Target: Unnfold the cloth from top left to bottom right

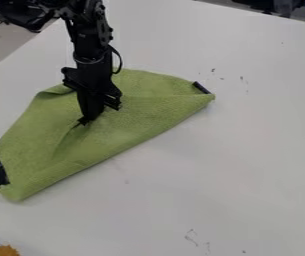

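The green cloth (124, 125) lies folded on the white table, roughly a half-shape with its long folded edge running from the lower left up to the right. Black strips mark its left end and its right end. My gripper (84, 121) hangs down over the upper middle of the cloth, its tip at the cloth's surface, where a crease runs down and left. The arm hides part of the cloth's upper edge. How much cloth, if any, is held there cannot be made out.
The white table (248, 150) stretches right and below the cloth. An orange-brown object (6, 250) is at the bottom left corner. Cables lie at the top left, and dark items stand beyond the table's far edge at the top right.
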Motion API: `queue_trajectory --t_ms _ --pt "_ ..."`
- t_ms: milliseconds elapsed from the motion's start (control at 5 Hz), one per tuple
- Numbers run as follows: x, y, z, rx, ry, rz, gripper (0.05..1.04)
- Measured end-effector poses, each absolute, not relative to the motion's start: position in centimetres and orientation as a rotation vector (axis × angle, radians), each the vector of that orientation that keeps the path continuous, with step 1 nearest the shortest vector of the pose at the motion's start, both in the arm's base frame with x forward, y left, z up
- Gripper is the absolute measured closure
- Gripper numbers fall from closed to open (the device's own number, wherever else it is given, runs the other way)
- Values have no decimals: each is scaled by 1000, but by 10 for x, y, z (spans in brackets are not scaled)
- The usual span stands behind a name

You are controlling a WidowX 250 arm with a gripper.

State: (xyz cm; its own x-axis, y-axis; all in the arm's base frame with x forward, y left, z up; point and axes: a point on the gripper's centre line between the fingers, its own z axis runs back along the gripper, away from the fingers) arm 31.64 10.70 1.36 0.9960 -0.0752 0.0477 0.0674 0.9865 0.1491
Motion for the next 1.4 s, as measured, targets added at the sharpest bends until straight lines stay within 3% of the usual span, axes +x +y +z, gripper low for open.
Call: queue_trajectory --t_ms 400,600,1000,1400 --pt "314 73 53 245 -112 -81 1025" --pt "302 53 52 232 -107 -66 1025" --pt "269 10 44 130 -95 12 1025" --pt "258 -11 34 44 -114 37 1025"
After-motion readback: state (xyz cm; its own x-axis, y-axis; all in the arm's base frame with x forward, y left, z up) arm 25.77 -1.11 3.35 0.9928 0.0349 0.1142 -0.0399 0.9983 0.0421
